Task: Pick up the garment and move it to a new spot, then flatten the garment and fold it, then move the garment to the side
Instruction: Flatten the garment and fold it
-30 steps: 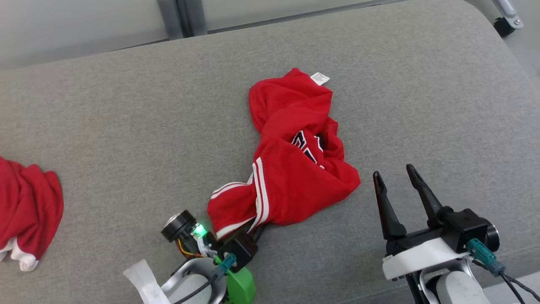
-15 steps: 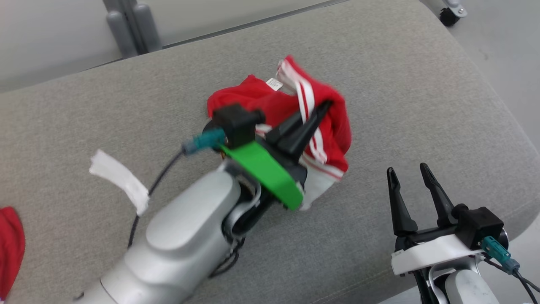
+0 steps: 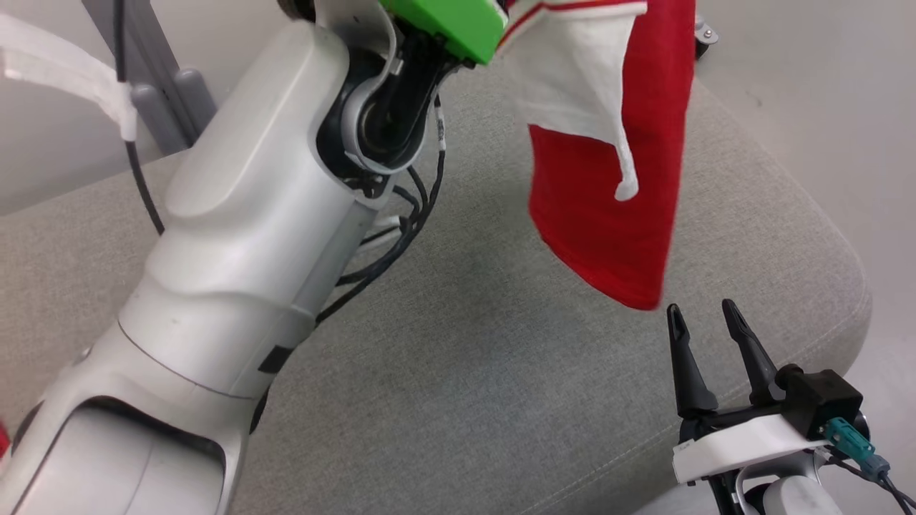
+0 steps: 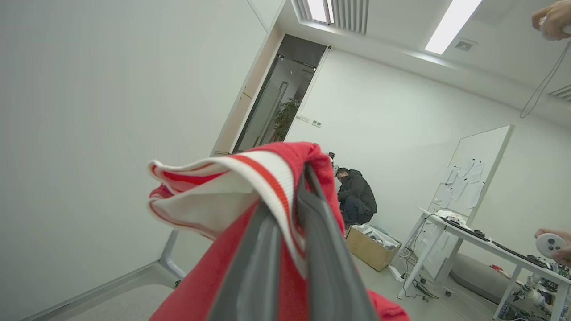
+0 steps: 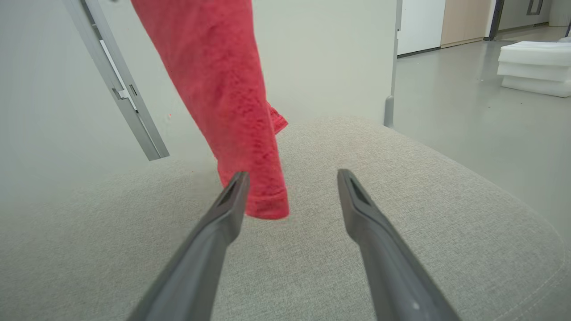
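1. The left pincer (image 4: 287,196) is clamping, jaws together, on the white-and-red striped trim of the red knit garment (image 3: 608,214), which is hanging from it in the air above the grey fabric-padded worktop (image 3: 465,372).
2. The right pincer (image 3: 701,309) is standing wide and empty, just beside the garment's lowest hem.
3. The grip seems to be biting just a narrow band of trim, so a fast swing is likely risking a slip. The dangling hem could also be snagging on the right pincer's fingers.
4. The left wrist view is giving the pinch itself. The right wrist view is giving the hem's bottom, though whether it is brushing the worktop is hard to judge.
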### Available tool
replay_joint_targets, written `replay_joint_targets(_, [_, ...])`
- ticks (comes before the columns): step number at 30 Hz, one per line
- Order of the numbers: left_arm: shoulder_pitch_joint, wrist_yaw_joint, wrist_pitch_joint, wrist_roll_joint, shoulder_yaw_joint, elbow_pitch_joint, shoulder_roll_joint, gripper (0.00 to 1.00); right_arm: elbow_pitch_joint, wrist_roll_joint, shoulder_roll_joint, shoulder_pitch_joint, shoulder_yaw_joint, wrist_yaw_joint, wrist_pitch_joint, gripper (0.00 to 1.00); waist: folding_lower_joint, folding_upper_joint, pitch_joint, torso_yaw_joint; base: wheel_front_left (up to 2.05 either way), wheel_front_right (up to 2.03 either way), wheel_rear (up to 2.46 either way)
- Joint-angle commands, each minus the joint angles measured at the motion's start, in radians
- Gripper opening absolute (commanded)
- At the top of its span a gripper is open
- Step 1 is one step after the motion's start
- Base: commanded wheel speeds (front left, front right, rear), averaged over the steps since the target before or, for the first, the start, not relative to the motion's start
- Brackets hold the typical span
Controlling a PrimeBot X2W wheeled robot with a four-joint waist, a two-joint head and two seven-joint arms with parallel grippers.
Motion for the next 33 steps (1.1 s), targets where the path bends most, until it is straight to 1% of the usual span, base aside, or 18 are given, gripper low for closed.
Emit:
replay_joint_targets(1, [0.051,0.011,-0.004,-0.002,-0.014,0.022,0.003,0.00,-0.005,0.005,0.001,-0.003,-0.001,-0.002,0.000,1.00,0.0000,0.0000,0.003,0.012,0.00,0.00,0.00])
replay_joint_targets(2, [0.091,0.025,-0.004,-0.009,-0.021,0.046,0.008,0.00,-0.008,0.005,0.000,-0.006,-0.004,-0.002,0.000,1.00,0.0000,0.0000,0.008,0.019,0.00,0.00,0.00])
replay_joint_targets(5, [0.199,0.048,-0.016,-0.008,-0.029,0.098,0.065,0.00,-0.015,0.001,0.000,-0.014,-0.014,-0.002,0.000,1.00,0.0000,0.0000,0.022,0.038,0.00,0.00,0.00])
replay_joint_targets(8, [0.326,0.059,-0.054,0.005,-0.033,0.150,0.129,0.00,-0.017,-0.012,0.000,-0.019,-0.020,-0.002,0.000,1.00,0.0000,0.0000,0.041,0.061,0.00,0.00,0.00])
replay_joint_targets(10, [0.398,0.072,-0.082,-0.002,-0.018,0.188,0.176,0.00,-0.019,-0.015,0.000,-0.024,-0.023,-0.002,0.000,1.00,0.0000,0.0000,0.055,0.073,0.00,0.00,0.00])
replay_joint_targets(13, [0.474,0.076,-0.118,0.010,-0.001,0.239,0.251,0.00,-0.021,-0.022,0.000,-0.029,-0.026,-0.002,0.000,1.00,0.0000,0.0000,0.071,0.086,0.00,0.00,0.00])
replay_joint_targets(15, [0.516,0.056,-0.145,0.017,0.019,0.260,0.284,0.00,-0.022,-0.023,0.000,-0.036,-0.025,-0.002,0.000,1.00,0.0000,0.0000,0.082,0.100,0.00,0.00,0.00])
replay_joint_targets(16, [0.531,0.040,-0.151,0.018,0.025,0.266,0.294,0.24,-0.021,-0.026,0.000,-0.038,-0.024,-0.002,0.000,1.00,0.0000,0.0000,0.086,0.107,0.00,0.00,0.00])
replay_joint_targets(17, [0.544,0.026,-0.158,0.032,0.030,0.275,0.308,1.00,-0.022,-0.029,0.000,-0.038,-0.023,-0.002,0.000,1.00,0.0000,0.0000,0.090,0.117,0.00,0.00,0.00])
replay_joint_targets(20, [0.569,-0.021,-0.172,0.078,0.058,0.269,0.318,1.00,-0.024,-0.033,0.000,-0.043,-0.018,-0.002,0.000,1.00,0.0000,0.0000,0.101,0.142,0.00,0.00,0.00])
replay_joint_targets(21, [0.577,-0.028,-0.173,0.121,0.102,0.250,0.319,1.00,-0.026,-0.036,0.000,-0.046,-0.016,-0.002,0.000,1.00,0.0000,0.0000,0.105,0.155,0.00,0.00,0.00])
replay_joint_targets(23, [0.612,-0.021,-0.172,0.221,0.178,0.194,0.306,1.00,-0.029,-0.041,0.000,-0.046,-0.014,-0.002,0.000,1.00,0.0000,0.0000,0.109,0.175,0.00,0.00,0.00])
replay_joint_targets(25, [0.666,-0.007,-0.171,0.317,0.258,0.130,0.277,1.00,-0.028,-0.049,0.000,-0.046,-0.016,-0.002,0.000,1.00,0.0000,0.0000,0.111,0.194,0.00,0.00,0.00])
replay_joint_targets(27, [0.741,0.006,-0.171,0.450,0.355,0.019,0.237,1.00,-0.028,-0.059,0.000,-0.043,-0.019,-0.002,0.000,1.00,0.0000,0.0000,0.109,0.219,0.00,0.00,0.00])
replay_joint_targets(28, [0.768,0.008,-0.171,0.484,0.380,-0.013,0.221,1.00,-0.029,-0.061,0.000,-0.041,-0.022,-0.002,0.000,1.00,0.0000,0.0000,0.108,0.226,0.00,0.00,0.00])
replay_joint_targets(29, [0.827,0.000,-0.171,0.541,0.421,-0.069,0.183,1.00,-0.028,-0.067,0.000,-0.039,-0.024,-0.002,0.000,1.00,0.0000,0.0000,0.105,0.240,0.00,0.00,0.00])
replay_joint_targets(30, [0.868,-0.010,-0.171,0.580,0.440,-0.102,0.157,1.00,-0.029,-0.069,0.000,-0.037,-0.025,-0.002,0.000,1.00,0.0000,0.0000,0.104,0.249,0.00,0.00,0.00])
replay_joint_targets(33, [0.984,-0.056,-0.171,0.676,0.456,-0.161,0.086,1.00,-0.027,-0.080,0.000,-0.035,-0.022,-0.002,0.000,1.00,0.0000,0.0000,0.096,0.278,0.00,0.00,0.00])
